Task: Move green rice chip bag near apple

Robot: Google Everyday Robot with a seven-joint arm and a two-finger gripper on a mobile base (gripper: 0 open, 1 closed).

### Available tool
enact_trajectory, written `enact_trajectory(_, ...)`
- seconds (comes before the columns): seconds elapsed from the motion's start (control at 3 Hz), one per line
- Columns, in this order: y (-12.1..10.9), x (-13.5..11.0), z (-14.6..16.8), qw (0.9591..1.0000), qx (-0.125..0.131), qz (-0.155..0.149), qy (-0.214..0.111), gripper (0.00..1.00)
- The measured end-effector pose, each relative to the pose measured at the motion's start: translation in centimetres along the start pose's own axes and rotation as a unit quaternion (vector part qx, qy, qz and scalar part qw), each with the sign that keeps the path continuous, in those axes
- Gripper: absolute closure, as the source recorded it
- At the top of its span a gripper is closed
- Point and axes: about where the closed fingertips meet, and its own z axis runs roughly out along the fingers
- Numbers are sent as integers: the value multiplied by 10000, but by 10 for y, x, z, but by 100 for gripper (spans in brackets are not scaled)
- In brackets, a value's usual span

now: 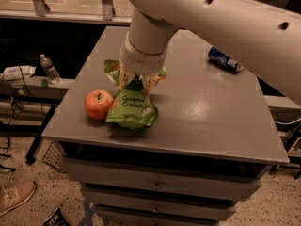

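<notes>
The green rice chip bag lies on the grey table near its front left, lettered "Coconut Crunch". Its lower left edge touches or nearly touches the apple, a red-orange fruit with a dark stem, which sits just to its left. My gripper hangs from the big white arm and is pinched on the middle of the bag, bunching it. The bag's top flares out behind the gripper.
A blue soda can lies on its side at the table's back right. A water bottle stands on a low shelf to the left. Drawers sit below the table front. A shoe is on the floor at bottom left.
</notes>
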Motion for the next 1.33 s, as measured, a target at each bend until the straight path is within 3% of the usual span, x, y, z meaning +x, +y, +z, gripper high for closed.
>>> enact_trajectory(0.33,-1,-1,0,10000,-2,-9,1,83)
enact_trajectory(1.33,-2,-2,2,10000,-7,-33,-7,13)
